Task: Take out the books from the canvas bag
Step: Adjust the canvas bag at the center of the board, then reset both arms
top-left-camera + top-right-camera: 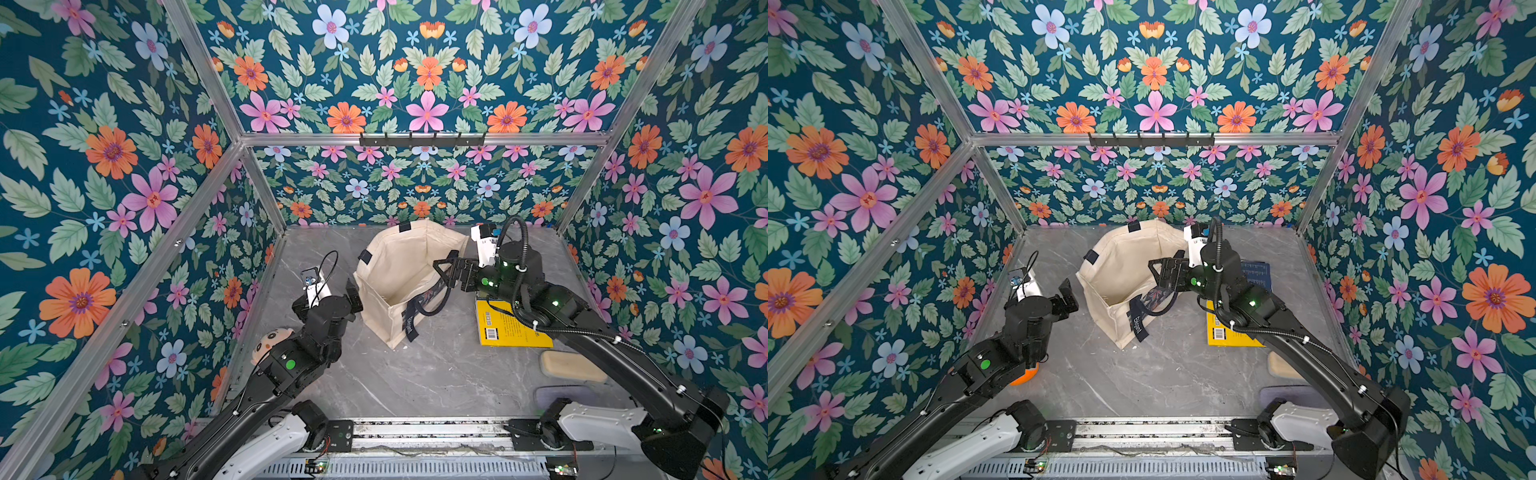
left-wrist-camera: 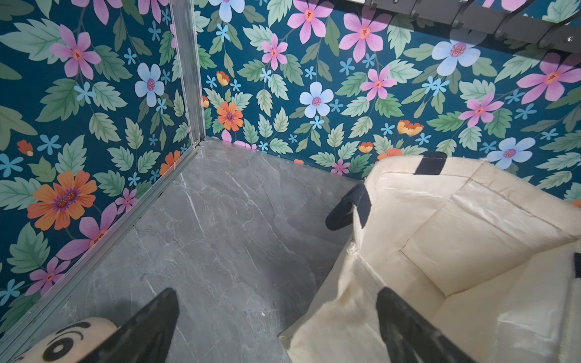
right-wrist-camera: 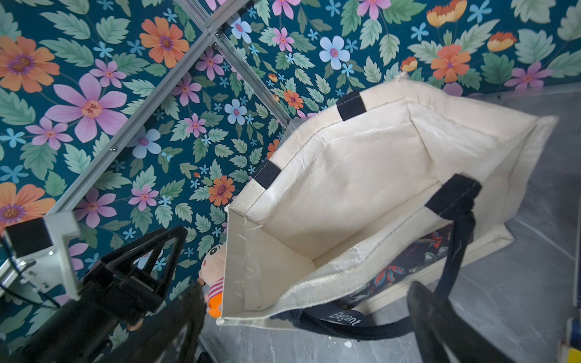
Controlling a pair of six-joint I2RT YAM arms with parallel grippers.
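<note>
Right tool (image 1: pixel 441 272) hangs with jaws spread wide, gripping nothing, at the right rim of the canvas bag (image 1: pixel 399 266); left tool (image 1: pixel 1067 297) is likewise spread, just beside the bag's left wall; the bag is cream and boxy, standing mouth-up on the grey table (image 1: pixel 415 374), a navy handle drooping over its near side; a yellow book (image 1: pixel 507 328) lies flat right of the bag, under the right arm; a dark blue book (image 1: pixel 1258 274) lies behind it; both arms reach in from the near edge.
</note>
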